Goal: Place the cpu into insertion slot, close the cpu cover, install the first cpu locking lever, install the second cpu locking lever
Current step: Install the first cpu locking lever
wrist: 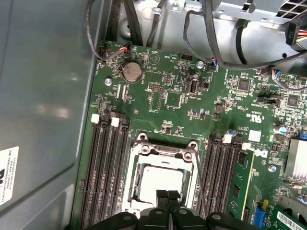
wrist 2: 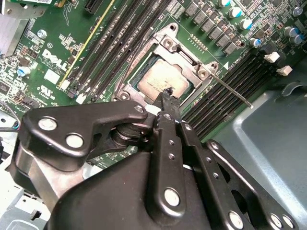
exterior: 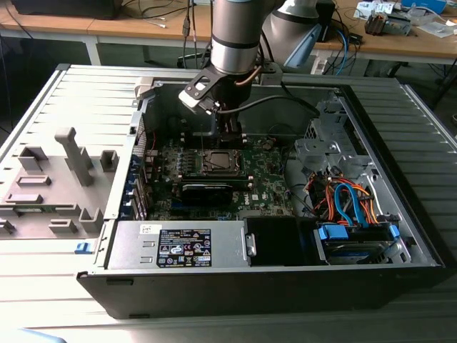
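I count 1 robot arm (exterior: 235, 36) w/ 1 gripper (wrist 2: 167, 92). 1 open PC case (exterior: 400, 114), 1 green board (wrist: 177, 96). 1 cpu (wrist: 158, 179), 1 cpu cover (wrist: 163, 154), 1 round battery (wrist: 131, 72). 2 bunches of long black memory slots (wrist: 108, 167). 1 grey tray (exterior: 43, 193).

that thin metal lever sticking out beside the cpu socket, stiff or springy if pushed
The locking lever is a thin bare metal rod, so it probably flexes springily. Smooth and narrow, it may slip sideways under a push. One end meets the cpu cover, so it likely pivots, not slides.
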